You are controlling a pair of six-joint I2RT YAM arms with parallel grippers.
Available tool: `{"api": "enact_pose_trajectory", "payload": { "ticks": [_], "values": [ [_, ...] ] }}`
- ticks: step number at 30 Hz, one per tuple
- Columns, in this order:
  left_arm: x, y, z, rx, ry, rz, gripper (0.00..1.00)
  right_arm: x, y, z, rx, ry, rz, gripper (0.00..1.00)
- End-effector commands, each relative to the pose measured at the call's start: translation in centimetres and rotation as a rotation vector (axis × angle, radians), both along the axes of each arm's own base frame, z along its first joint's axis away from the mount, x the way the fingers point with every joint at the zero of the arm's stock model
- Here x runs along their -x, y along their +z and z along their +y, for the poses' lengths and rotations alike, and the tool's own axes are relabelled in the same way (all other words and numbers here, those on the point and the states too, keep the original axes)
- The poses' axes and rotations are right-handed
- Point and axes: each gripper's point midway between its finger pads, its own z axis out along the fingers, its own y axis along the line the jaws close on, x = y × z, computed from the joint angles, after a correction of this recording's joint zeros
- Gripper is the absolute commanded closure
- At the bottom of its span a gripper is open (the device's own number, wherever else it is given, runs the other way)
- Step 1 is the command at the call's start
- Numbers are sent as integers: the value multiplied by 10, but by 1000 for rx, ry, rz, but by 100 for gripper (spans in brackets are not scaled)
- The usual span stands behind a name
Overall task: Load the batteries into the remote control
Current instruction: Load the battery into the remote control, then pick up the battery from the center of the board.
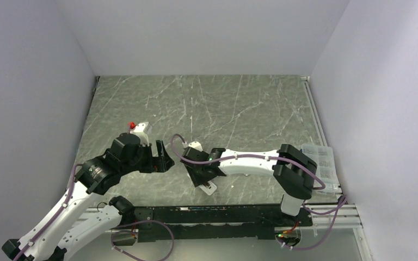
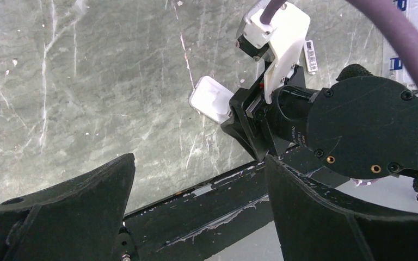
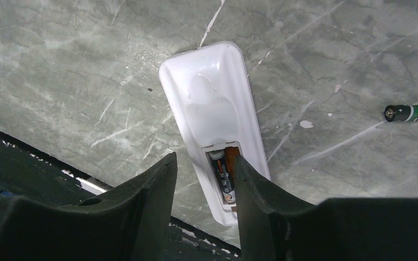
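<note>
The white remote control (image 3: 212,103) lies flat on the marble table with its brownish-orange recess toward me. One dark battery (image 3: 221,174) lies in the left slot of that recess. A second battery (image 3: 413,112), dark with a green band, lies loose on the table to the right. My right gripper (image 3: 204,163) hangs over the recess, open, one finger on either side of the seated battery, the right finger covering the other slot. My left gripper (image 2: 198,201) stands wide open and empty just left of the right one (image 1: 204,179). A white end of the remote (image 2: 211,99) pokes out.
A clear plastic box (image 1: 321,163) sits at the table's right edge beside the right arm's elbow. The black mounting rail (image 1: 212,215) runs along the near edge, close under both grippers. White walls close in the table on three sides.
</note>
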Motion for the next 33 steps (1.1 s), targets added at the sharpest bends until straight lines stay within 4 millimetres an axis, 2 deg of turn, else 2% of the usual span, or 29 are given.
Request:
{"api": "enact_pose_trajectory", "payload": {
  "ticks": [1,7,16,22,33],
  "values": [
    [-2,10,-2,18,-6,-27,6,-9,26,7,-30,-21,-58,54],
    [-2,9,-3,16,-7,-24,6,-15,48,6,-44,-29,-104,52],
    [-2,9,-3,17,-8,-24,6,-29,68,-16,3,-48,-191,50],
    [-1,9,-3,17,-8,-23,6,-46,66,-38,40,-76,-211,50],
    [-2,7,-4,12,-14,-18,6,-72,57,-58,0,-104,-154,50]
  ]
}}
